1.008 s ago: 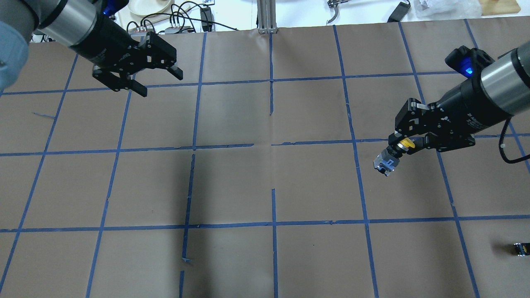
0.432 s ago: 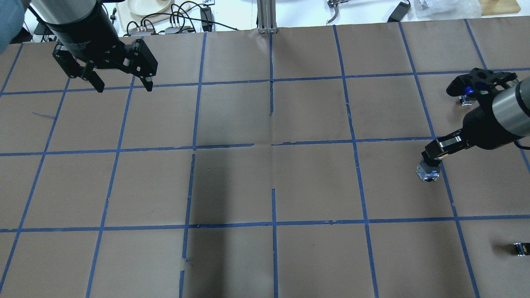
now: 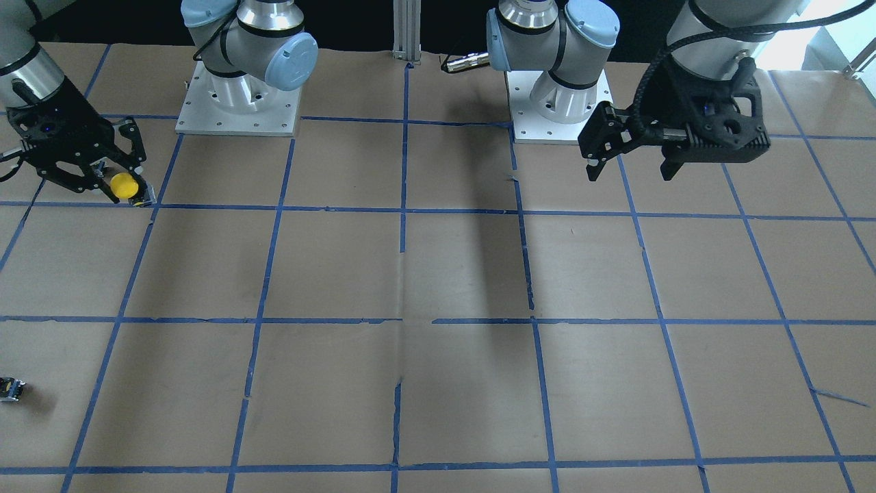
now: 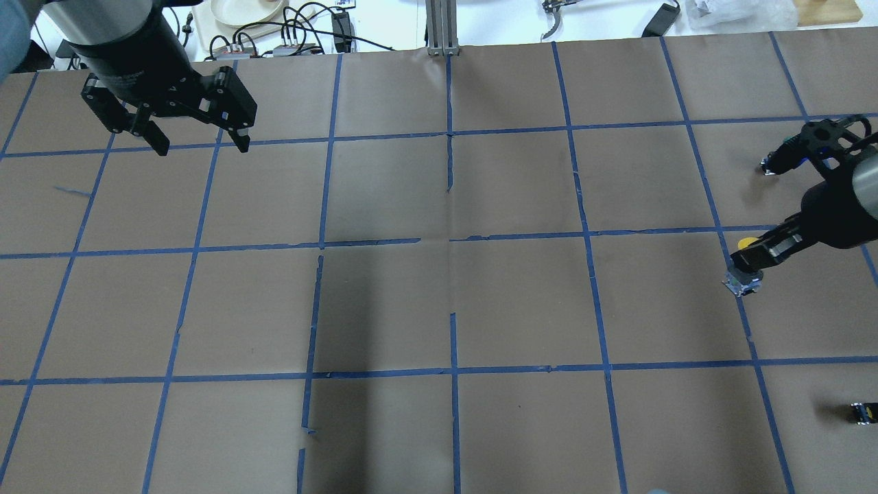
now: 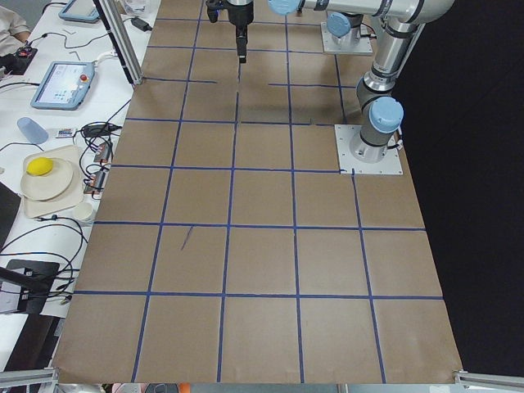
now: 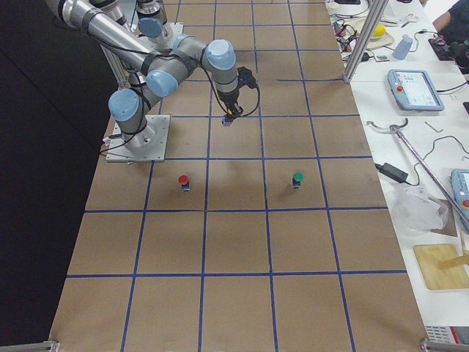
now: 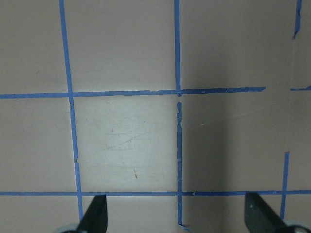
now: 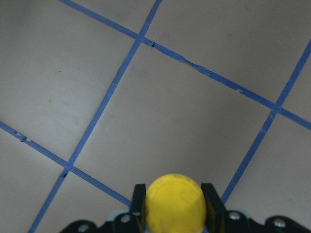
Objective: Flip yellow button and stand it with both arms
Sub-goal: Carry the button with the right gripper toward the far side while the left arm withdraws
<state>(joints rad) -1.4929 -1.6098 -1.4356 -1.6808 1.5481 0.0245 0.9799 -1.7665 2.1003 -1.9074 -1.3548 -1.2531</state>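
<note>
My right gripper (image 4: 748,264) is shut on the yellow button (image 4: 748,243) at the table's right side. In the front-facing view the gripper (image 3: 102,179) holds the button (image 3: 124,185) high over the paper, cap up and tilted, contact block down. The block does not touch the table. In the right wrist view the yellow cap (image 8: 174,204) sits between the fingers (image 8: 140,196). My left gripper (image 4: 200,143) is open and empty at the far left and points down. It also shows in the front-facing view (image 3: 629,171) and in the left wrist view (image 7: 176,218).
A small dark switch block (image 4: 863,412) lies near the right front edge and shows in the front-facing view (image 3: 10,388). A red-capped button (image 6: 183,181) and a green-capped one (image 6: 297,179) stand beyond my right gripper. Blue tape lines grid the brown paper.
My right gripper has moved right with the button and turned, so the contact block points more downward. My left gripper has swung a little left and turned to point down, still open.
</note>
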